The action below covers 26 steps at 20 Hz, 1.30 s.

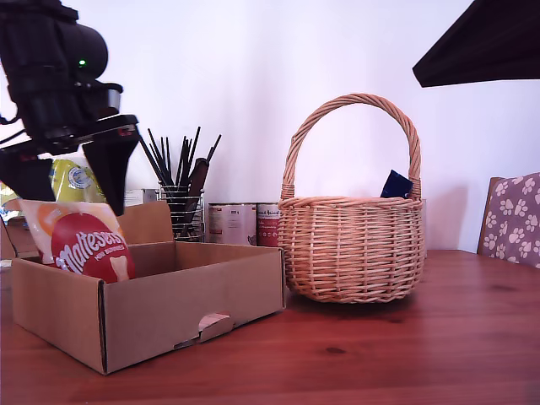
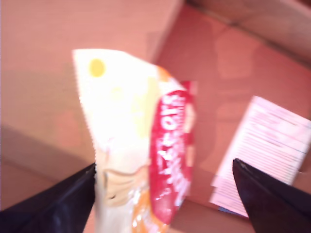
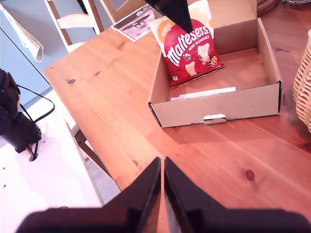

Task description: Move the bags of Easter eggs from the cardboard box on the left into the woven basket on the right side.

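Wooden table (image 1: 405,354) under a plain white wall: the cardboard box (image 1: 194,308) stood at the exterior view's left, the woven basket (image 1: 350,249) just beside it toward that view's right. Behind them we noted a wire holder of black sticks (image 1: 181,181) and some tins (image 1: 232,224).

My first gripper (image 1: 67,181) hung above the box with the cream bag with the red oval logo (image 1: 84,245) standing below it, the bag's lower part reaching below the box rim. In the first wrist view the bag's top edge lay against one finger while the other stood well apart, so we could not tell whether the jaws were clamped on it; the blur there leaves this doubtful.

My second gripper (image 3: 163,184) hovered high over the table, its fingers pressed together on nothing, well apart from the box.

A dark blue bag (image 1: 396,184) already showed above the basket rim. A white printed pack (image 3: 203,93) lay flat on the box floor. We judged the task partly done: one bag delivered, one still standing in the box, and the flat pack possibly left.
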Tool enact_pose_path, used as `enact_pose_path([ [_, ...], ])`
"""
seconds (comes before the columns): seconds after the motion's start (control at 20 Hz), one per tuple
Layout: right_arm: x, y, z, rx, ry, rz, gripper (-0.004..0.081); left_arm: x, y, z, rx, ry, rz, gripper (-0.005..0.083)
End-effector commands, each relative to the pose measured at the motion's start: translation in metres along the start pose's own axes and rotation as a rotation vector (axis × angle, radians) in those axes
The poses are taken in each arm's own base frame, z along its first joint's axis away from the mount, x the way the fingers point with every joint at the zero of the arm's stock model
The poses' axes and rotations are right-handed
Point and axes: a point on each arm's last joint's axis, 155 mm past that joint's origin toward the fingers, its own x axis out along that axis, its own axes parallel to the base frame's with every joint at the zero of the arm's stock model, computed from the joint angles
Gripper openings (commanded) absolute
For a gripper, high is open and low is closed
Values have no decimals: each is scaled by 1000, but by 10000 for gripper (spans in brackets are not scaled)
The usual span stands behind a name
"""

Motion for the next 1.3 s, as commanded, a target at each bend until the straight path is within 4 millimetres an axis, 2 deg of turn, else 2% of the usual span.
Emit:
enact_pose_path([
  [0.0,-1,2,5,-12,-11,4,-12,6,-8,2,10,5,-17,783],
  [0.15,-1,2,5,-12,-11,4,-12,7,-29,6,39,-13,-80,783],
  [0.35,-1,2,5,-12,-11,4,-12,11,-37,6,57,-8,-86,783],
  [0.45,-1,2,5,-12,-11,4,-12,18,-36,3,63,13,-63,783],
  [0.8,-1,2,5,-11,-10,4,-12,64,-46,-14,90,130,-70,783],
  [0.95,-1,2,5,-16,-10,3,-12,67,-50,-12,104,122,-67,764],
  [1.05,-1,2,5,-19,-11,3,-12,67,-42,-15,114,135,-29,643],
  [1.25,-1,2,5,-19,-11,3,-12,66,-26,-16,115,140,59,197],
])
